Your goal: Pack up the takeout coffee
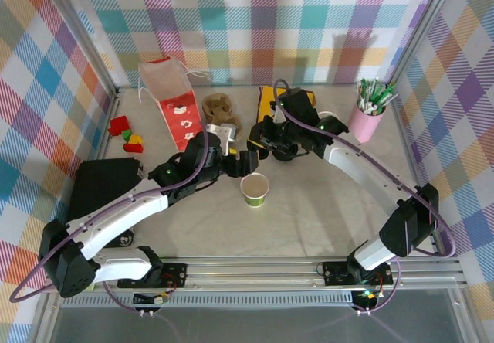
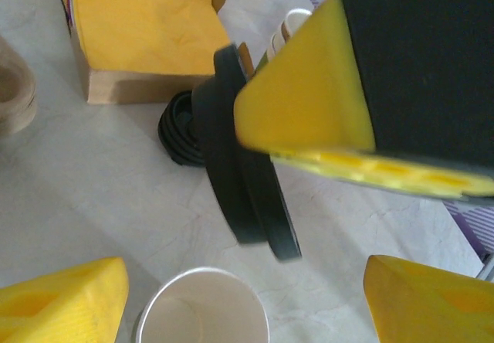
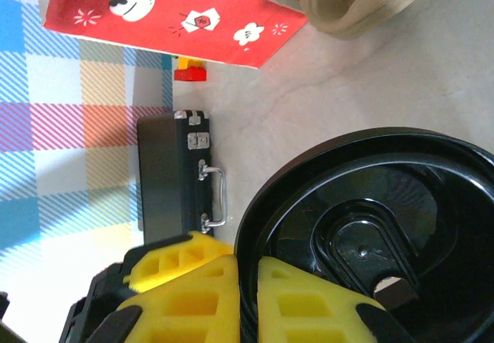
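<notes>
Paper coffee cup [image 1: 255, 189], green-sided and cream-rimmed, stands upright and uncovered on the pale marbled bench [image 1: 324, 212]; the left tool [image 2: 247, 297] hangs just above it, yellow fingers spread wide to either side; just beyond, the right tool [image 3: 247, 300] pinches the rim of a glossy round black lid [image 3: 370, 227], tilted on edge.

No legible text, brand, number or label on anything. Only printed marks are on the red paper bag [image 3: 231, 42]: white pictograms, namely a round face with black ears, a diamond with a small emblem, a flower-like shape and sparkles. In the top view, standing on the surface [image 1: 309, 219], its white marks are too small to read.
</notes>
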Robot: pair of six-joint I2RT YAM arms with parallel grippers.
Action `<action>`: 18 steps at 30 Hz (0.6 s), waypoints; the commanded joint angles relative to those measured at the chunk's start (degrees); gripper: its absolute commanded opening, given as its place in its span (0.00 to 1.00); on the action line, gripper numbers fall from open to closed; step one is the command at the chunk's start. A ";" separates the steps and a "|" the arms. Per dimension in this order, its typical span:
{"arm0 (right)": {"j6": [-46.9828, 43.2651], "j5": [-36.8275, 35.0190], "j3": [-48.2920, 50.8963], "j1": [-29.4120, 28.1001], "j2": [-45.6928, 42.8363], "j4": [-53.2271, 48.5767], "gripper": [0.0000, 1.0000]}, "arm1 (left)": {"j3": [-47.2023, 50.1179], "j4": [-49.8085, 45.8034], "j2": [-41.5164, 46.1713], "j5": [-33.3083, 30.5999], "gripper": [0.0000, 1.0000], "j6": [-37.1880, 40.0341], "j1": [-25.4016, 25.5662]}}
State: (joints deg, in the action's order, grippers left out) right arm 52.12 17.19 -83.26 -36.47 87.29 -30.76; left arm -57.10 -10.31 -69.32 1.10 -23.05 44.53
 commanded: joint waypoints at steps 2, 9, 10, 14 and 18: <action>2.42 1.53 1.61 -0.26 -2.45 3.45 0.12 | 1.02 7.05 -0.89 -1.15 0.77 1.01 0.31; 3.05 1.80 2.27 -0.53 -3.34 3.67 0.13 | 1.21 9.96 -3.20 -1.24 0.62 1.23 0.37; 3.11 1.71 2.35 -0.53 -3.43 3.60 0.13 | 0.88 10.07 -3.64 -0.88 0.60 1.39 0.33; 3.48 1.64 2.74 -0.56 -4.01 3.91 0.13 | 0.69 10.62 -5.11 -0.08 0.56 1.53 0.36; 3.69 1.49 3.26 -0.53 -4.67 4.09 0.13 | 0.85 11.95 -5.30 0.58 0.46 1.56 0.33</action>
State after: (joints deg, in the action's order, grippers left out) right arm 54.96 17.87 -80.75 -36.73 84.86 -28.23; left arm -56.38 -1.41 -74.74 0.99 -21.93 44.56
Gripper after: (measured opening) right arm 0.128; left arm 0.475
